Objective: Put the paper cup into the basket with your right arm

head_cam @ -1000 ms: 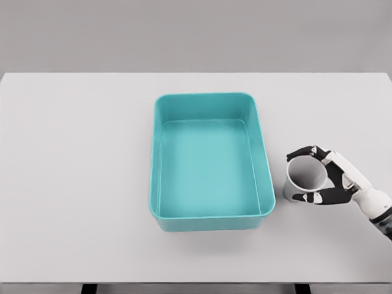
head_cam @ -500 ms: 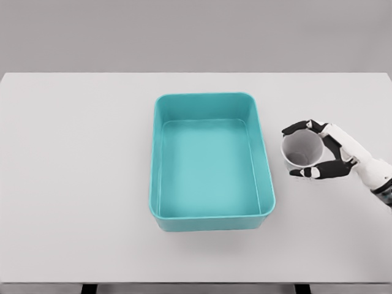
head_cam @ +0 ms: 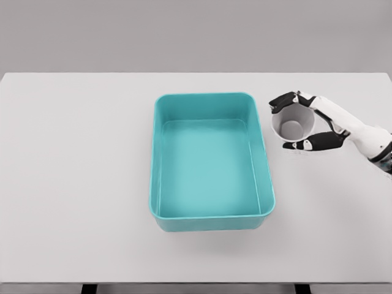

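Currently we see right hand [head_cam: 315, 125] fingers [head_cam: 282, 101] grasping paper cup [head_cam: 293, 125], just right of the teal basket [head_cam: 264, 159], above the table [head_cam: 79, 159].

basket [head_cam: 211, 211] interior: open | obstacle: its right wall | table [head_cam: 73, 184]: open

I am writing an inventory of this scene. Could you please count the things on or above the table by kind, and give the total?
Teal basket: 1
White paper cup, held in the right hand: 1
Total: 2
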Controlling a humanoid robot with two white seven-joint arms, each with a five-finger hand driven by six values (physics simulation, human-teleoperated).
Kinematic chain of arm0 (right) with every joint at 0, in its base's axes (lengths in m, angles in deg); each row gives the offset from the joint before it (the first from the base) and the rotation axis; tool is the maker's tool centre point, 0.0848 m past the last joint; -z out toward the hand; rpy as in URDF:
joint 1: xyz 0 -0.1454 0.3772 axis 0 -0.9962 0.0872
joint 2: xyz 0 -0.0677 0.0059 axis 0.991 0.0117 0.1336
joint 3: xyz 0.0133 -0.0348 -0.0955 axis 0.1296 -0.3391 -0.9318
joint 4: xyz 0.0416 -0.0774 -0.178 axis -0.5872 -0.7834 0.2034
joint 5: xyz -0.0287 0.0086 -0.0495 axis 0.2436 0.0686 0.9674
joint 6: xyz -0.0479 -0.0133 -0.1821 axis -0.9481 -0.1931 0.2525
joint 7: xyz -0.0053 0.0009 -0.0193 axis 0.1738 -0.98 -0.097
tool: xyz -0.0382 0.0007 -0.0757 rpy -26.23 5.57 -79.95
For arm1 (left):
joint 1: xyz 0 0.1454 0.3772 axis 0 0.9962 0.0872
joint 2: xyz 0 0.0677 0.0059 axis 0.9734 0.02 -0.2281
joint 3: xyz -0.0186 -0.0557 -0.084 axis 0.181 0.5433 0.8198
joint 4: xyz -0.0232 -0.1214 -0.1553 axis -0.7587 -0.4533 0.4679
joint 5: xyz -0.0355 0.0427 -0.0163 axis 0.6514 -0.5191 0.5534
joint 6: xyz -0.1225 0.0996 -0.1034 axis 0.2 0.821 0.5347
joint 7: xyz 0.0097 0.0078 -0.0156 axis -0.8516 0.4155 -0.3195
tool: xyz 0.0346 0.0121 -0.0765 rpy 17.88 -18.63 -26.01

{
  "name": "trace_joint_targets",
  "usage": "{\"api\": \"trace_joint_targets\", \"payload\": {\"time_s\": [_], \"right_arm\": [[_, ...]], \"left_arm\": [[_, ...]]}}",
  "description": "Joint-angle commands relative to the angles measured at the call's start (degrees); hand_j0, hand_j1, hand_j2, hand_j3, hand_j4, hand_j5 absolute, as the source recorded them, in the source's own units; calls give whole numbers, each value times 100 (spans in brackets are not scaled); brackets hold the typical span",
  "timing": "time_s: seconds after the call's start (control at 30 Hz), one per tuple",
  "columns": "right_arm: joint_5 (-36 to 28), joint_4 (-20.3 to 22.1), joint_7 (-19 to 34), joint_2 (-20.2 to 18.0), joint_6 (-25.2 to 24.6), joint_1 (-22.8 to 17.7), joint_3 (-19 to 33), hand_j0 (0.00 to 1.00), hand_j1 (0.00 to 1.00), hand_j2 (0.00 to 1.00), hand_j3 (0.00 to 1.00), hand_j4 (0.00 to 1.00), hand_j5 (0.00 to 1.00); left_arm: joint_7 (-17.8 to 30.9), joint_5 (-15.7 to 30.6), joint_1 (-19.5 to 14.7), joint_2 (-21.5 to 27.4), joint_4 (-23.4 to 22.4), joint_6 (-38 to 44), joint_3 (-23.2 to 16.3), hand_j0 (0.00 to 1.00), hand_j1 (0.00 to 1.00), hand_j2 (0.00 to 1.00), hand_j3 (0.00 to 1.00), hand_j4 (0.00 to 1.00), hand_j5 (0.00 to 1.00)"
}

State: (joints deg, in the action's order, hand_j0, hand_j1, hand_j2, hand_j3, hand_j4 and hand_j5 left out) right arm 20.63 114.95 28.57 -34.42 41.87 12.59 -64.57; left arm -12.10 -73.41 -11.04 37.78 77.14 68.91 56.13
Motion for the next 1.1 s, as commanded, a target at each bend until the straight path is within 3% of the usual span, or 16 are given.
{"api": "trace_joint_targets", "payload": {"time_s": [0.0,0.4,0.5,0.73,0.83,1.0,1.07], "right_arm": [[141,3,-25,25,-5,26,-131,59,59,59,59,59,59],[536,3,-25,192,-5,809,-482,59,59,59,59,59,59],[615,-14,-25,429,-5,1230,-843,59,59,59,59,59,59],[826,-15,-25,763,-5,1793,-1467,56,56,56,56,56,56],[1125,-41,-16,939,-5,2066,-1810,66,66,66,66,66,66],[1292,-41,19,965,-5,2101,-2082,70,70,70,70,70,70],[1450,-41,19,965,-5,2127,-2144,91,91,91,91,91,91]], "left_arm": [[3,1,0,0,7,2,1,100,100,100,100,100,100],[3,1,0,0,-2,2,1,100,100,100,100,100,100],[3,1,0,0,-2,2,1,100,100,100,100,100,100],[3,1,0,0,-2,2,1,100,100,100,100,100,100],[3,1,0,0,-2,2,1,100,100,100,100,100,100],[-6,1,0,0,-2,2,1,100,100,100,100,100,100],[-6,1,0,0,-2,2,1,100,100,100,100,100,100]]}}
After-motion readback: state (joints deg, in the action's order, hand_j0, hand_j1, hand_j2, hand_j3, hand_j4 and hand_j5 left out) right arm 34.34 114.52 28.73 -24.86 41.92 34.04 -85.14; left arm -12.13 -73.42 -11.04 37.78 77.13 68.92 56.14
